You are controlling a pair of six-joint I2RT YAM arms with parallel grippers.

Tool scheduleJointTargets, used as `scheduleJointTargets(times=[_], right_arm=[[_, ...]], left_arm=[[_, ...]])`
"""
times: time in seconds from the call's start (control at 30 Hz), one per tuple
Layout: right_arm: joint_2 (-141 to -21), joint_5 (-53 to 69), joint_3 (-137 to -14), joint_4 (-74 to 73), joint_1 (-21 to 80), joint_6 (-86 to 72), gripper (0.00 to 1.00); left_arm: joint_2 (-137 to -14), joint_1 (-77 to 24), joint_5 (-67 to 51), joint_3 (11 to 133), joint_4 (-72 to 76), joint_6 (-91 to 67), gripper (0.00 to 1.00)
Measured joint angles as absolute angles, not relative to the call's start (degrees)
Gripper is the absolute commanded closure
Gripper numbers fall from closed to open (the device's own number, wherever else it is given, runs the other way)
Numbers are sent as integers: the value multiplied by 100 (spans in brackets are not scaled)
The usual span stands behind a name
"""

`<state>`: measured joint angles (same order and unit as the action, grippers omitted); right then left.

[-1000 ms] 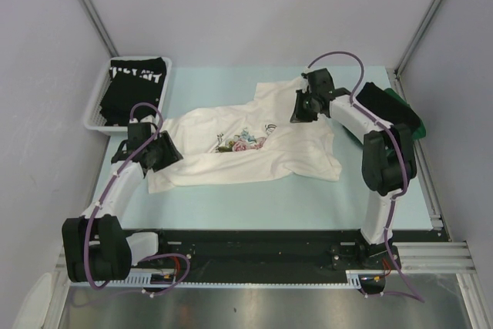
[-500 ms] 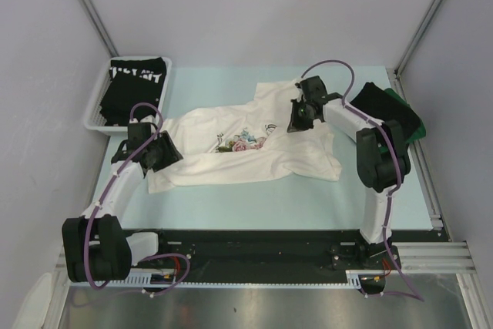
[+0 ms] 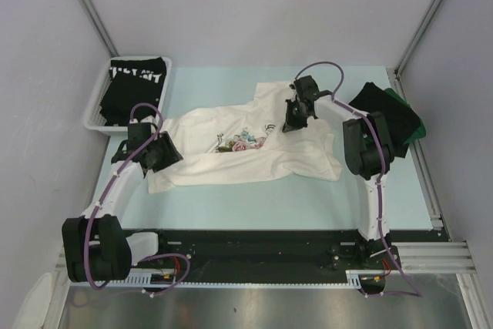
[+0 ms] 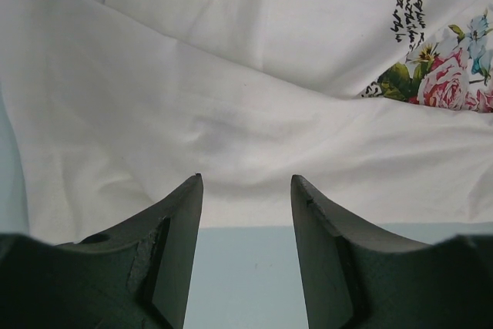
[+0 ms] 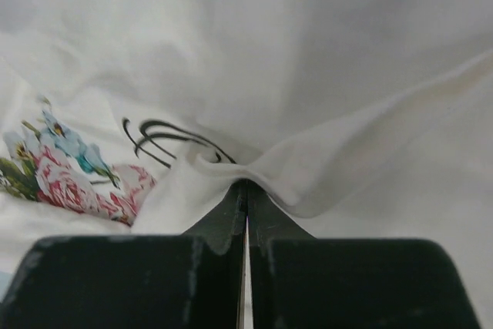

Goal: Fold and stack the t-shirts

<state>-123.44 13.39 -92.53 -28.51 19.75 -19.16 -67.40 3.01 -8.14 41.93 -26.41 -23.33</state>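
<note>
1. The white t-shirt (image 3: 254, 148) lies rumpled, print up, at the middle of the counter (image 3: 308, 194). Its near side is folded over part of the print.
2. The right tool (image 3: 293, 122) sits on the far right part of the white t-shirt, just beside the black script. Its fingers are pressed together on a raised ridge of the white cloth.
3. The left tool (image 3: 166, 152) hangs over the near left edge of the white t-shirt. Its fingers stand apart and hold nothing.
4. Far left of the white t-shirt, a black t-shirt with white lettering (image 3: 137, 90) rests in the basket (image 3: 96, 109).
5. Right of the white t-shirt, a black t-shirt (image 3: 381, 105) lies on a dark green t-shirt (image 3: 416, 125). The arm partly hides them, so they seem folded and stacked.
6. Judged progress: two garments stacked, one being gathered, and one waiting in the basket.
</note>
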Motion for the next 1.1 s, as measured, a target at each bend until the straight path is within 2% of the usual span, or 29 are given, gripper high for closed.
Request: scheduleJointTargets(times=[0.27,0.57,0.6,0.63,0.73,0.87,1.03,1.07,1.1], right_arm=[[-12993,1406,-10573,-2899,1975,-1857,100],[-13181,1444,-10853,-2987,1966,-1835,100],[-13181,1446,-10829,-2998,1966,-1835,97],[-13174,1444,-10801,-2995,1966,-1835,89],[-13019,1382,-10479,-2976,1966,-1833,80],[-12355,1149,-9623,-3024,1962,-1804,77],[-10945,777,-8606,-3183,1918,-1782,74],[-10683,694,-8497,-3229,1907,-1772,73],[-10442,598,-8396,-3262,1900,-1763,67]], left_arm=[[-6733,301,-773,4193,-2707,-2331,45],[-6707,301,-770,4193,-2714,-2331,45],[-6707,301,-770,4193,-2714,-2331,45],[-6707,301,-773,4193,-2711,-2331,45],[-6707,303,-775,4193,-2711,-2331,45],[-6707,301,-786,4191,-2707,-2331,44],[-6707,303,-816,4178,-2694,-2329,44],[-6707,303,-821,4174,-2689,-2329,44],[-6707,301,-825,4171,-2685,-2329,44]])
